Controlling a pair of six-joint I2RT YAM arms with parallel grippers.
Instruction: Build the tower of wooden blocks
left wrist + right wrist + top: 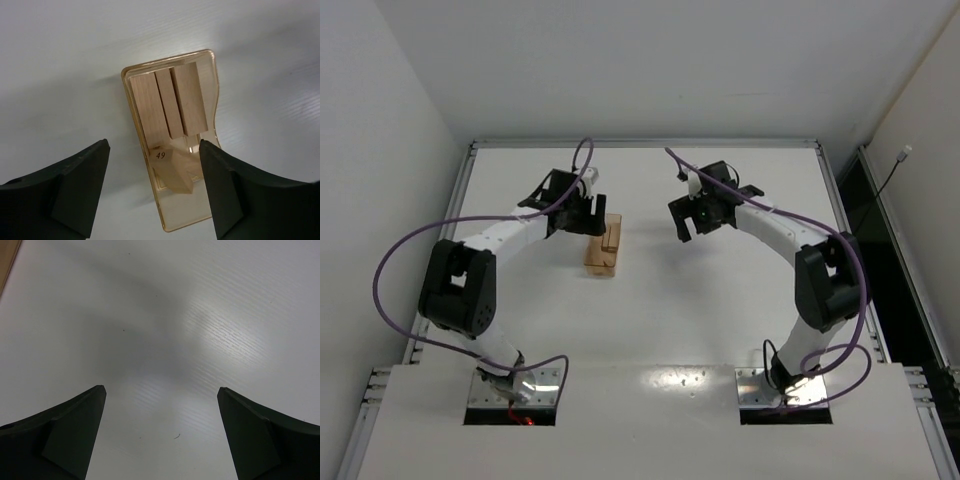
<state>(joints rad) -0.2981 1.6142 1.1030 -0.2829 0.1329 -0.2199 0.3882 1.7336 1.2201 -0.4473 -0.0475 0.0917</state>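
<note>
A white table [720, 320] with a fine ribbed, matte surface carries two white-and-black arms, each trailing a purple cable. The left arm [500, 235] reaches to just left of centre, and the right arm [780, 225] mirrors it on the right. The left gripper [585, 215] hangs over a translucent amber plastic box [175, 215] with rounded corners, its dark jaws spread wide and holding nothing. The right gripper [700, 215] is likewise spread, above bare table. Inside the box, three smooth light-tan wood blocks [170, 102] lie side by side at the far end. A fourth block [172, 167], stamped "49" [160, 155], sits tilted just near of them.
</note>
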